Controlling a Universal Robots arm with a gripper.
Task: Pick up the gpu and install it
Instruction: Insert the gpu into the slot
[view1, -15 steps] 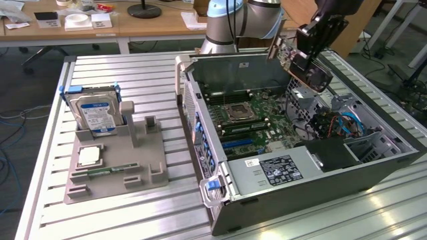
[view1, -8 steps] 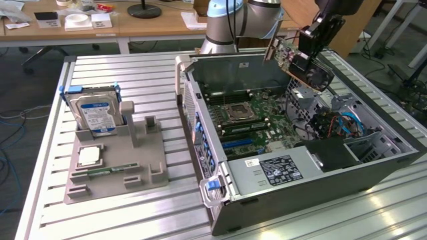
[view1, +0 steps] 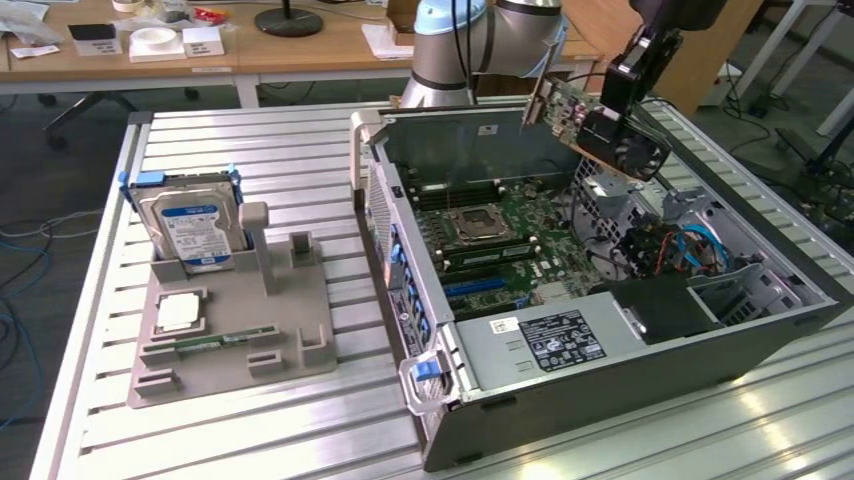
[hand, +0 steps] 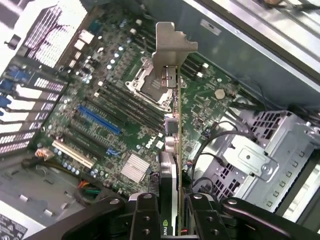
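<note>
My gripper (view1: 617, 112) is shut on the gpu (view1: 594, 125), a green card with a black cooler, and holds it tilted in the air above the open computer case (view1: 587, 370). In the wrist view the gpu (hand: 172, 150) shows edge-on between my fingers (hand: 145, 220), its metal bracket (hand: 172, 47) pointing away from the camera. Below it lies the motherboard (hand: 120, 110) with the empty processor socket (hand: 150, 85), a blue slot (hand: 100, 120) and a white slot (hand: 72, 155). The card hangs apart from the board.
A grey parts holder (view1: 234, 330) on the slatted table holds a silver hard drive (view1: 187, 230), a processor (view1: 180, 312) and a memory stick (view1: 214, 342). Inside the case sit a metal drive cage (hand: 260, 155), cables (view1: 687, 250) and a grey power supply (view1: 561, 340).
</note>
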